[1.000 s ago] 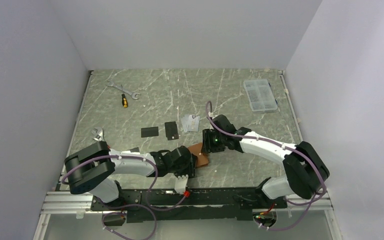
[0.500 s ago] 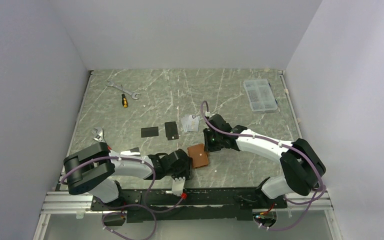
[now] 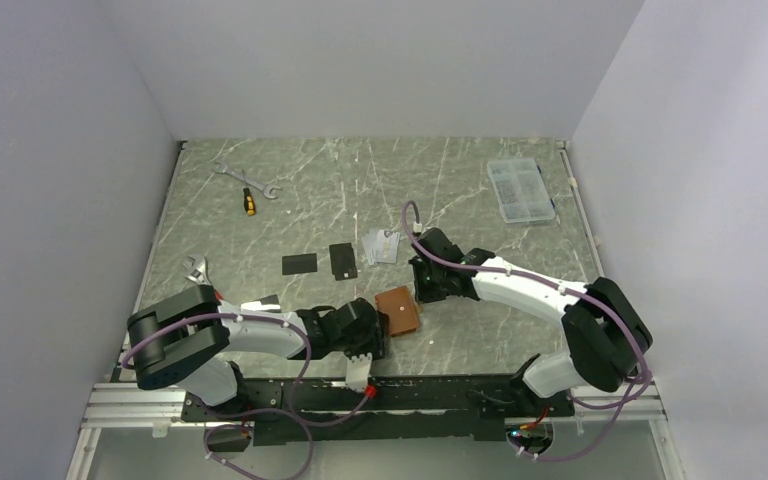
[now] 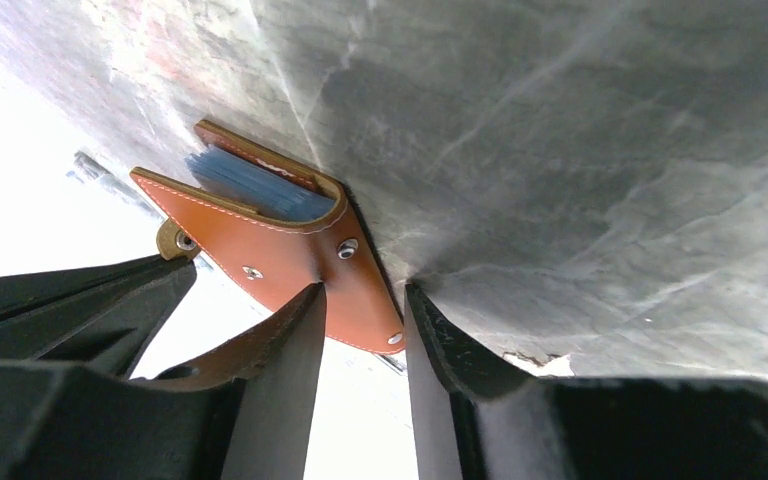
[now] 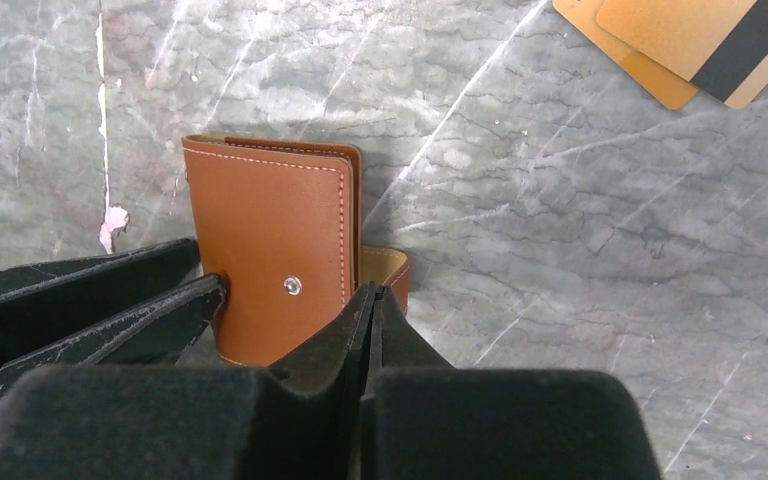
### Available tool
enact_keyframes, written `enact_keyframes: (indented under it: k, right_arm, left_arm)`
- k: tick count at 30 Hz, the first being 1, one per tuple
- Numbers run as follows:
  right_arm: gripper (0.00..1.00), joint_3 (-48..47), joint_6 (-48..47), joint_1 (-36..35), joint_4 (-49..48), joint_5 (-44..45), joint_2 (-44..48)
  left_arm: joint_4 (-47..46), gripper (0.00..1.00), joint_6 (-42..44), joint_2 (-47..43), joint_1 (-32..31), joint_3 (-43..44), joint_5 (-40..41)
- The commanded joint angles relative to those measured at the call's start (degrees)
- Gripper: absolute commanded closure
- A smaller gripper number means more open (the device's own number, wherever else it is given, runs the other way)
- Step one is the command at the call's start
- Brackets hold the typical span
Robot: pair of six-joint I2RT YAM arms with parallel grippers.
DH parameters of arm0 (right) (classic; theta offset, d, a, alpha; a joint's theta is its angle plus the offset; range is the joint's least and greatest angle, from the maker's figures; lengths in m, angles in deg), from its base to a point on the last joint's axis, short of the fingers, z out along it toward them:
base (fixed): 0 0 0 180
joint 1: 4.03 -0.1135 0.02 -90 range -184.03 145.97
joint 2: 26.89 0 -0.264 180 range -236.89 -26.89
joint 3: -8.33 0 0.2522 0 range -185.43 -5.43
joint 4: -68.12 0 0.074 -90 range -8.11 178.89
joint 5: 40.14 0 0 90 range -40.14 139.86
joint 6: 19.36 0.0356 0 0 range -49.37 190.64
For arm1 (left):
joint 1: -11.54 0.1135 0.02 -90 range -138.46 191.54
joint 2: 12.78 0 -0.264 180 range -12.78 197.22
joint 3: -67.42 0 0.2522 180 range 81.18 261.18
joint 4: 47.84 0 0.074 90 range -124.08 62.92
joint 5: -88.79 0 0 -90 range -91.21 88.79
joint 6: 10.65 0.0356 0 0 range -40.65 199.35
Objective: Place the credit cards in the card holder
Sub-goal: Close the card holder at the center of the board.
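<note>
Around a corner of the card holder (image 4: pixel 260 250), my left claw (image 4: pixel 365 297) is partly open. My right claw (image 5: pixel 372 292) is pressed shut at its tab, with orange credit cards (image 5: pixel 660 25) ahead-right.

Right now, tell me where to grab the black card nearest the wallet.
Probably pinch the black card across its two long edges, straight down from above: it lies flat on the table, clear of the wallet, so only thin edges offer a hold.
</note>
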Motion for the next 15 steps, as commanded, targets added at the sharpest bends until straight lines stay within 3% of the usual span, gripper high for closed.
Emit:
enact_keyframes:
  k: [1,12,15]
  right_arm:
    - [1.0,-1.06,0.34,-0.13,2.11,0.39,2.94]
    - [1.0,0.49,5.22,-0.12,-1.41,-5.14,4.38]
    - [1.0,0.87,6.03,-0.12,-2.37,-6.44,3.94]
  left_arm:
    - [1.94,0.58,-2.25,1.48,-0.47,-0.59,-1.32]
    - [3.67,0.5,-2.64,4.0,-0.51,1.68,-1.24]
    - [4.58,0.55,-2.2,4.81,-0.77,2.21,-1.09]
